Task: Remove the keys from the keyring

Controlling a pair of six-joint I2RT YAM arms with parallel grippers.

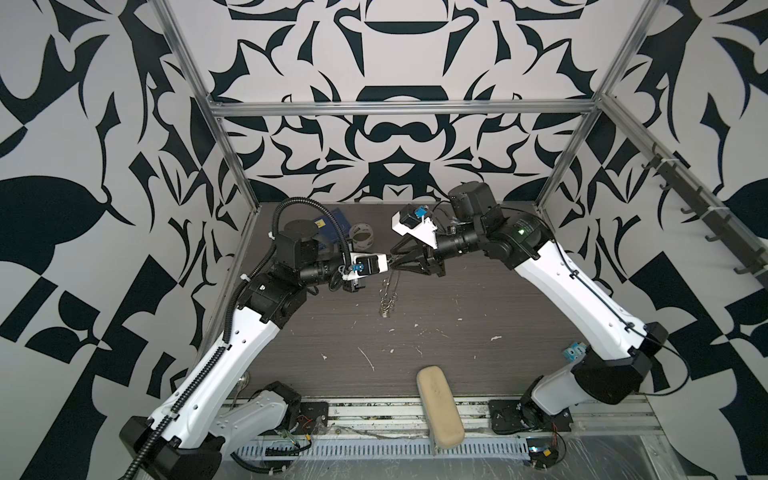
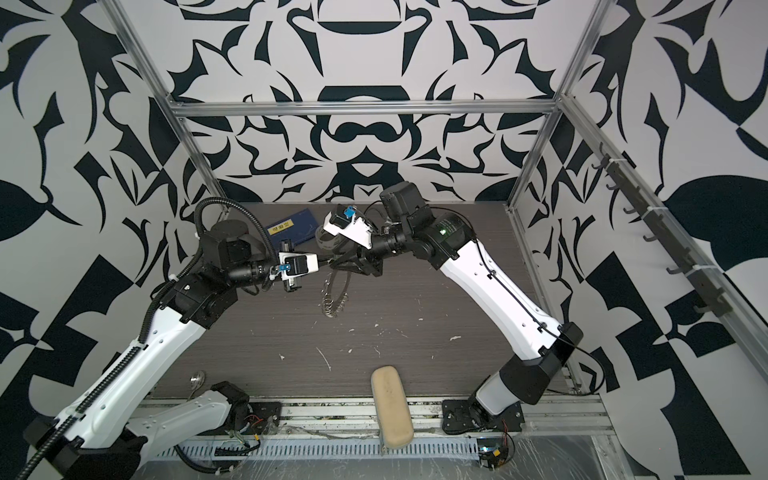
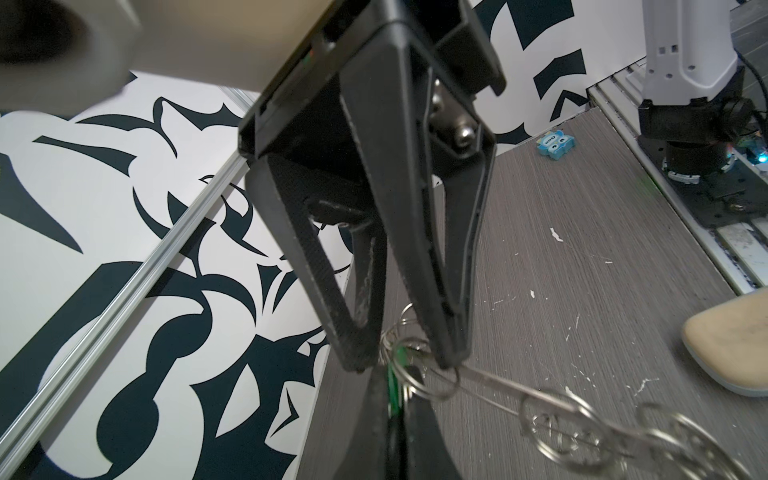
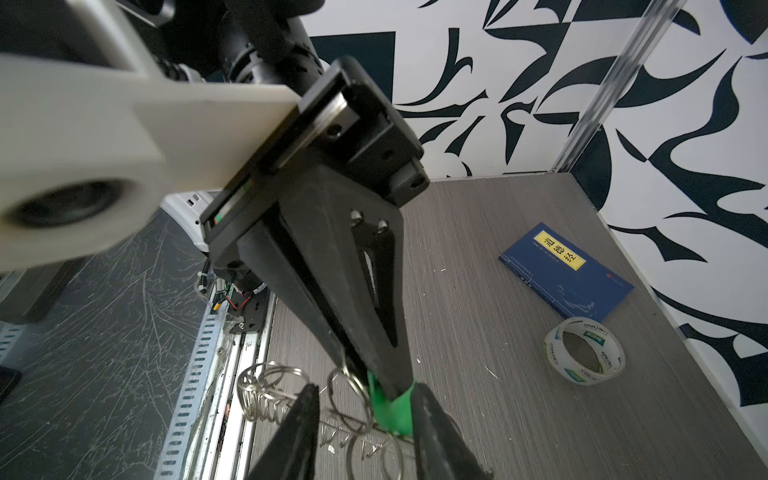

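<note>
Left gripper (image 4: pixel 398 388), pinched shut on the small green key (image 4: pixel 388 409), meets the right gripper (image 3: pixel 404 362) tip to tip above the middle of the table (image 1: pixel 457 291), as both top views show. Right gripper's jaws stand apart, straddling the key and the wire loops (image 4: pixel 266 395) crowded round it, and grip nothing that shows. From that meeting point the grey metal keyring (image 3: pixel 519 389) hangs down edge-on, its lower end at or just above the table; which of the two cannot be told.

Judged from this, the job is only begun. The key is caught but appears threaded through a loop, so it has yet to be worked free of the ring. Tangled loops around the key look like the chief obstacle.

Well clear of the work lie a blue book (image 4: pixel 565 274) and a clear tape roll (image 4: pixel 598 332) toward the upper middle of the top views. A tan case (image 1: pixel 440 409) sits at the lower edge, and a small blue toy (image 3: pixel 555 145) beside the right arm's base.
</note>
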